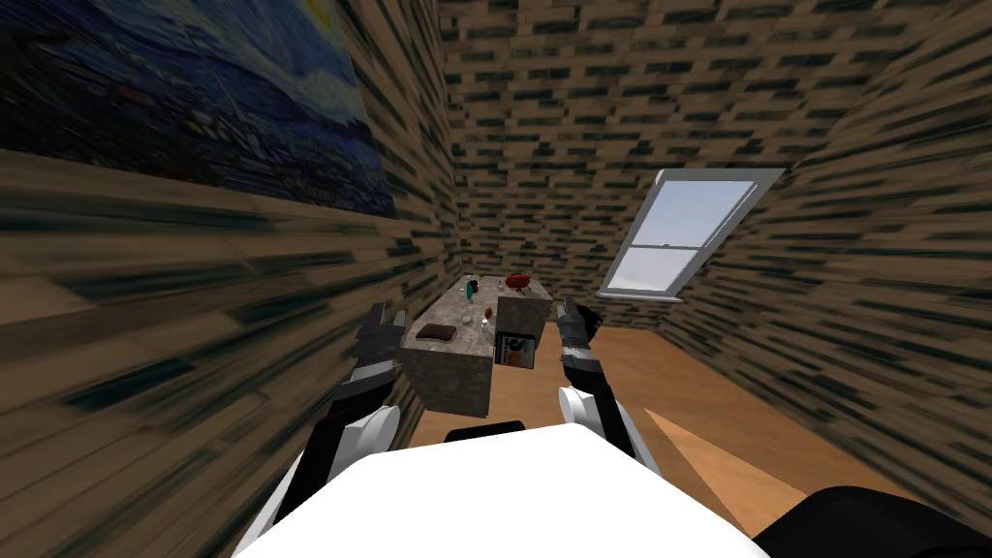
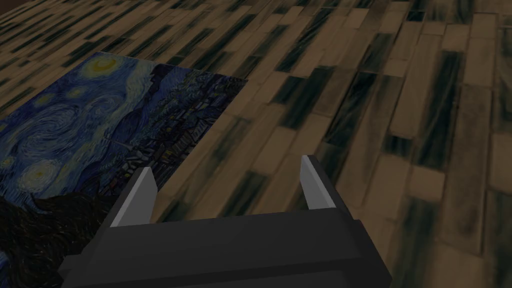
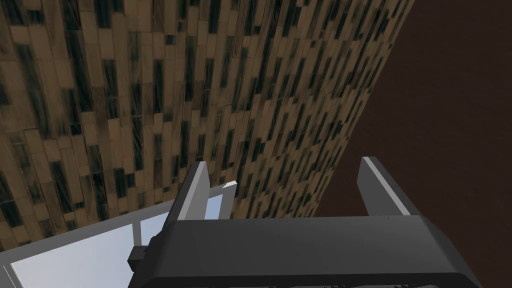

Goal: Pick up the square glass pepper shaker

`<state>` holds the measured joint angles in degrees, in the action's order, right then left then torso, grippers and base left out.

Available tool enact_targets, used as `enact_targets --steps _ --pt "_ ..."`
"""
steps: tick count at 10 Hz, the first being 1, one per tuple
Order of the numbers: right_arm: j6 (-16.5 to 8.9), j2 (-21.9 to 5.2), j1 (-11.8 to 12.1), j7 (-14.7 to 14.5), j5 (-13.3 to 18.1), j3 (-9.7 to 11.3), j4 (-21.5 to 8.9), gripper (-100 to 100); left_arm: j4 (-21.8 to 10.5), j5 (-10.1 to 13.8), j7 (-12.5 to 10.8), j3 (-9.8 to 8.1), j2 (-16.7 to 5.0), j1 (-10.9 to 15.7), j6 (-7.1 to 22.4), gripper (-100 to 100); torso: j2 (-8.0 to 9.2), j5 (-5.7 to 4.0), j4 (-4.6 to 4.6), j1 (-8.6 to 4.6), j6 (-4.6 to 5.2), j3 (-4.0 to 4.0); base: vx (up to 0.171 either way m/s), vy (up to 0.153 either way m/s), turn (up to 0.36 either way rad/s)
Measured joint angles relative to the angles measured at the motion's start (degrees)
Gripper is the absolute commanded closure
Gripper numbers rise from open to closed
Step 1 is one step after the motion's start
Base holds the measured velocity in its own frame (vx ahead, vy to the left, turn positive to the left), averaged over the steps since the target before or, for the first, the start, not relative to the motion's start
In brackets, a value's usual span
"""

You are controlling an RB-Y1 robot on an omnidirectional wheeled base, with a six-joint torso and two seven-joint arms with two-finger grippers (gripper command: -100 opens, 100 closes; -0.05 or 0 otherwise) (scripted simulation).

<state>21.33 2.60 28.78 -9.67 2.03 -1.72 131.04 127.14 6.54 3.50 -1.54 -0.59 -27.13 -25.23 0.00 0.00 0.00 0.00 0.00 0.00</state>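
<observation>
The grey stone-patterned tabletop (image 1: 455, 339) stands ahead at the far end of the narrow room, well apart from me, with wooden floor (image 1: 542, 387) between us, so the approach is not yet done. Both arms are raised in front of the chest, one to each side of the tabletop as seen from the head. The left end effector (image 2: 226, 164) has its fingers spread wide with nothing between them, and the right end effector (image 3: 285, 161) is just as wide and just as empty. On the tabletop, a red bowl-like thing (image 1: 521, 281) sits at the far end, a dark brown flat item (image 1: 436, 332) lies near the front, and a teal bottle (image 1: 472, 288) stands toward the back. Near the middle are a few small pale pieces (image 1: 467, 318). The pepper shaker is probably one of these, though they are too small to tell which. By my judgement nothing of the task is done: closing in, reaching, gripping and lifting all remain.
</observation>
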Motion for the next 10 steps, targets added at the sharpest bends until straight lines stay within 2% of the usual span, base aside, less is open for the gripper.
enact_targets --steps 4,6,8,10 --pt "0.0 0.0 0.0 0.0 0.0 0.0 0.0 0 -1.2 0.6 1.6 -1.10 -4.7 0.1 1.5 -100 0.16 -0.06 0.03 -0.26 0.02 0.09 -0.041 -0.074 -0.176" --pt "0.0 0.0 0.0 0.0 0.0 0.0 0.0 0 -2.5 1.0 2.8 -2.54 -7.3 -0.4 3.1 -100 0.19 -0.10 0.04 -0.41 0.02 0.11 -0.033 -0.112 -0.212" --pt "0.0 0.0 0.0 0.0 0.0 0.0 0.0 0 -3.8 1.2 3.6 -4.06 -9.2 -0.2 5.4 -100 0.13 -0.09 0.03 -0.39 0.02 0.08 -0.027 -0.111 -0.193" --pt "0.0 0.0 0.0 0.0 0.0 0.0 0.0 0 -5.4 1.1 4.7 -5.12 -10.8 -1.3 7.0 -100 0.14 -0.10 0.03 -0.43 0.03 0.08 -0.017 -0.121 -0.276"
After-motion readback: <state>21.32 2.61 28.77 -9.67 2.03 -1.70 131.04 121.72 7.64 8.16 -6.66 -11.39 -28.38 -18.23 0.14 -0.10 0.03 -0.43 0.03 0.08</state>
